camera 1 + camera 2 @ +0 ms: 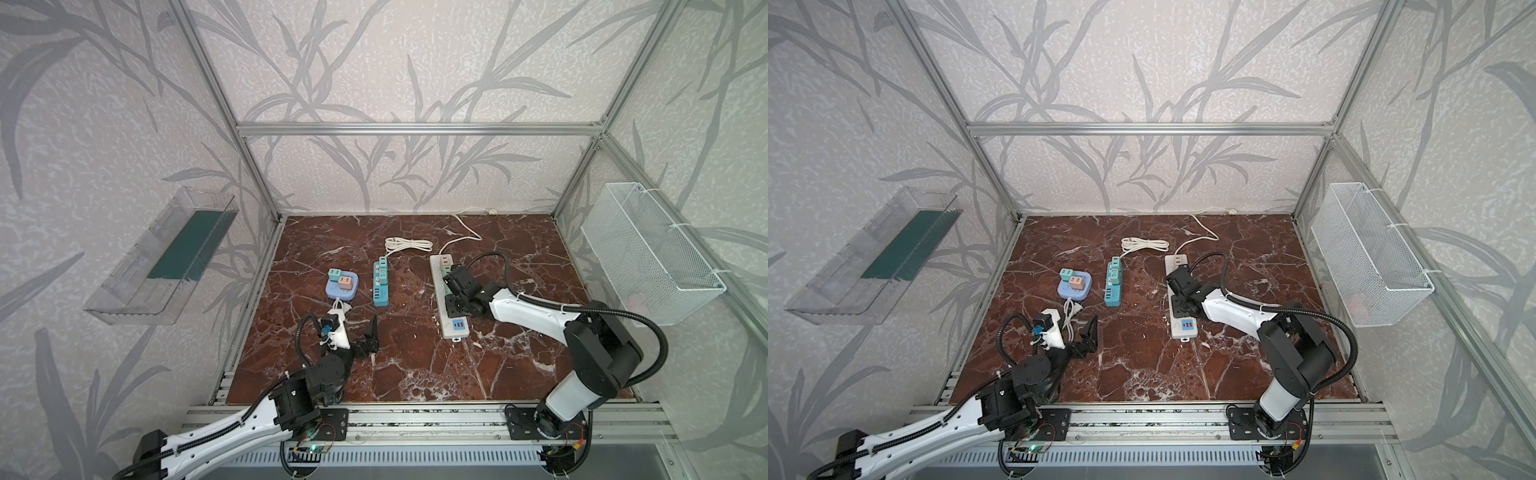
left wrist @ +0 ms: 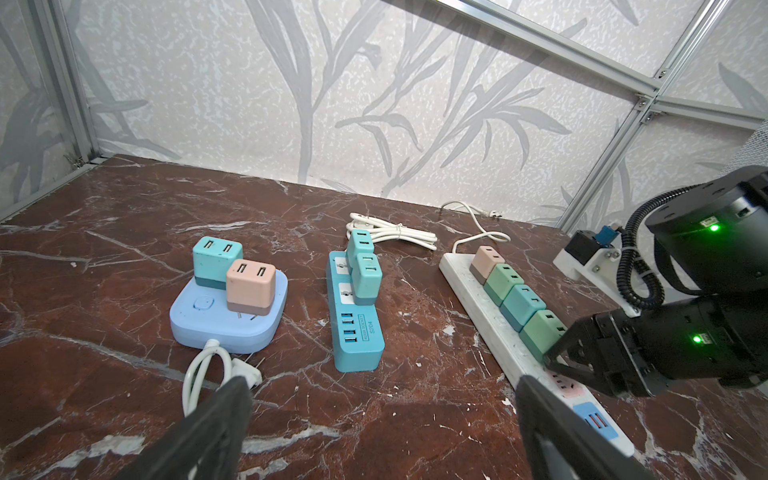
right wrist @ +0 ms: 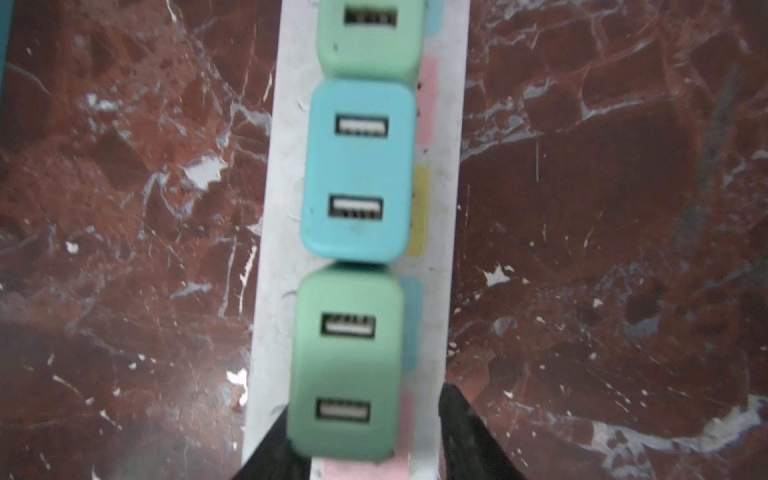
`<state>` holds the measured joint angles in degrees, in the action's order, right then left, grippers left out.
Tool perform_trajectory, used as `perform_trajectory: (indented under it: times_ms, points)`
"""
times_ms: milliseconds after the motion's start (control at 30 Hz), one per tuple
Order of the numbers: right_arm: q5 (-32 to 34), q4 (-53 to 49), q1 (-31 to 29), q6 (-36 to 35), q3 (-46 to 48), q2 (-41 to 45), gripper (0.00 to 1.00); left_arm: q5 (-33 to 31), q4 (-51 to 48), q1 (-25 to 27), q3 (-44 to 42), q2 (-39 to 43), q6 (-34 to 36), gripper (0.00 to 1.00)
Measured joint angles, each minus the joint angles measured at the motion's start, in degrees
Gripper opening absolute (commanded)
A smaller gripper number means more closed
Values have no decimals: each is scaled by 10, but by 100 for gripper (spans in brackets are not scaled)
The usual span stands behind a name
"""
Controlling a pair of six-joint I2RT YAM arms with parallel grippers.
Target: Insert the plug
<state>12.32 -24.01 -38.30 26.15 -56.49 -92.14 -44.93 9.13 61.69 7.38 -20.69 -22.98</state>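
In both top views the right pincer (image 1: 448,286) (image 1: 1173,284) sits low over the middle of the white power strip (image 1: 451,332) (image 1: 1180,333), which lies on the right of the marble surface (image 1: 415,365) (image 1: 1142,365). Its jaws cannot be made out from there. The left pincer (image 1: 359,328) (image 1: 1077,330) hovers at the near left, just on the near side of the blue hub (image 1: 340,293) (image 1: 1073,291), released and empty.

From the left wrist, the left pincer's fingers (image 2: 216,424) stand wide apart with only bare surface between them. On the right, the green plug (image 2: 542,332) is the nearest in a row of cube plugs (image 2: 505,286) seated upright in the white power strip (image 2: 457,270), and the right pincer (image 2: 552,359) is at its near side.

From the right wrist, the green plug (image 3: 347,365) stands in the white power strip (image 3: 270,291), touching the teal plug (image 3: 359,170) beyond it. The right pincer (image 3: 365,428) is released. One finger lies at the plug's edge, and the other finger (image 3: 461,428) stands clear of it, with strip showing between.
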Motion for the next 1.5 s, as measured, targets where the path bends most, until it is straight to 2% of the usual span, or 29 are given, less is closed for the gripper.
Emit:
perform_trajectory:
  times_ms: [267,500,700,867,1300,1500]
  points:
    - [1,-33,23,-58,-52,114,59,3,-9,0,9,0,-2,99]
    - [-13,-31,57,-82,-61,72,58,5,-9,0,14,-21,-2,99]
    - [-39,-21,69,-85,-59,16,58,7,-7,0,24,-30,-2,99]
    - [-54,-12,81,-82,-51,2,57,7,-10,-3,24,-30,-2,99]
    - [-69,-13,87,-79,-44,13,57,11,-49,-3,52,-30,-10,99]
    - [-79,-25,87,-89,-41,111,64,-5,-107,-3,120,-30,-5,99]
